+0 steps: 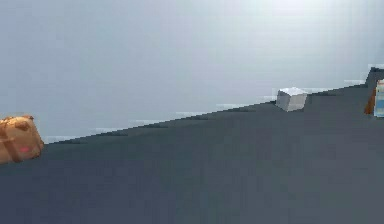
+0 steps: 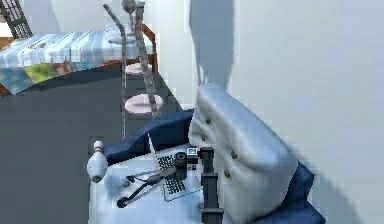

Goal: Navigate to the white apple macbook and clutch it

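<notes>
1. A blue armchair (image 2: 250,150) is set against a pale wall on dark floor, with a bed (image 2: 60,55) beyond. A bowling pin (image 2: 97,160) stands beside it.
2. The arm (image 2: 211,192) is extended over a pale surface (image 2: 112,212). The fingers (image 2: 148,186) reach past a keyed laptop (image 2: 176,187) lying on it, towards the edge near the bowling pin.
3. The fingers' spread, and whether anything is held, cannot be told.

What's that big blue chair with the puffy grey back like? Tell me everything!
The big armchair has blue arms and a tall, puffy grey back with small dark buttons, tilted backwards; it looks soft. It stands on the dark floor by the pale wall. On its pale seat lies a flat thing with a keyboard. A white bowling pin with a red stripe stands upright at its edge.
</notes>
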Controlling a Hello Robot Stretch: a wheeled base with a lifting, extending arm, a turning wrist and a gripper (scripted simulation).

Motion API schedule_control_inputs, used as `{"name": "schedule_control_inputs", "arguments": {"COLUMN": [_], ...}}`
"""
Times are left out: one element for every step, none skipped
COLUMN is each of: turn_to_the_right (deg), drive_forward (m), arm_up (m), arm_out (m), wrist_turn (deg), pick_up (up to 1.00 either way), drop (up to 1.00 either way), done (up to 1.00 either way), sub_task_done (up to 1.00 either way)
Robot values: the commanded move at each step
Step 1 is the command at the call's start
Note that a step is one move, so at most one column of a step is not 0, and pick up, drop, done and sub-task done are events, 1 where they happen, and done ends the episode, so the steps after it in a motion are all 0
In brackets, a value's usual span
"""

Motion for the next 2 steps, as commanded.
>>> {"name": "schedule_control_inputs", "arguments": {"turn_to_the_right": [0.0, 0.0], "drive_forward": [0.0, 0.0], "arm_up": [0.0, 0.0], "arm_out": [0.0, 0.0], "wrist_turn": [45.0, 12.0], "pick_up": [0.0, 0.0], "drop": [0.0, 0.0], "done": [0.0, 0.0], "sub_task_done": [0.0, 0.0]}}
